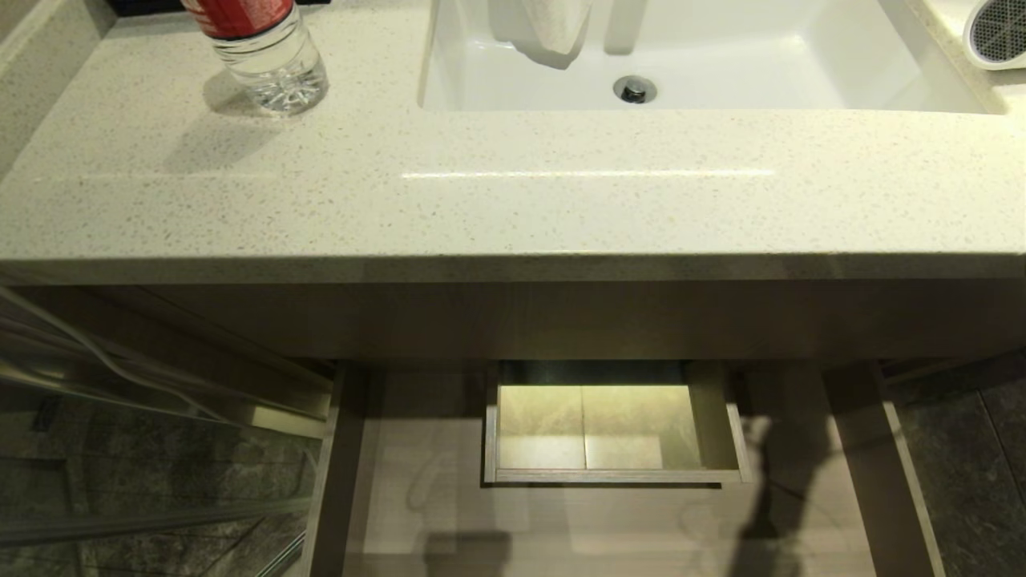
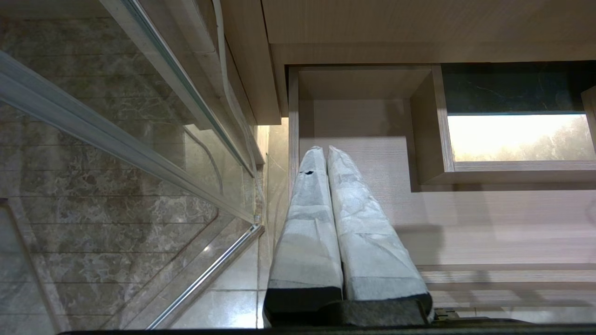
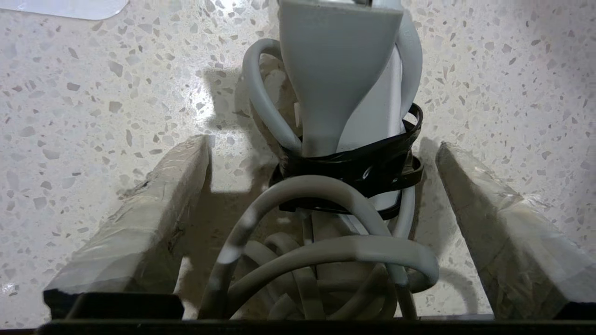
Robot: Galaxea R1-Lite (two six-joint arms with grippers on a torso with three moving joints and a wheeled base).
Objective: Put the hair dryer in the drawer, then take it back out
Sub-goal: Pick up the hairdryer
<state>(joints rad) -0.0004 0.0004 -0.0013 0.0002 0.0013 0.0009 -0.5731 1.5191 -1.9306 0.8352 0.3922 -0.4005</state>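
Straddling the hair dryer's [image 3: 342, 93] folded handle, the right gripper [image 3: 321, 153] stood spread wide, its wrapped fingers [image 3: 139, 218] on either side and touching nothing. Nearest the wrist, loose grey cord [image 3: 321, 260] looped between the fingers; past it a black strap [image 3: 358, 165] bound the handle, then the white body ran on beyond the fingertips over the speckled countertop [image 3: 93, 93]. A closing grip could likely catch only cord, or a pad could slip on the smooth plastic and tip the dryer. The left gripper [image 2: 324, 151], pressed shut on nothing, hung parked low before the open, empty drawer [image 2: 363, 116]. Only the head view showed the dryer's mesh grille [image 1: 998, 32] at the far right of the counter beside the sink [image 1: 801, 80], and a bottle [image 1: 272, 64].
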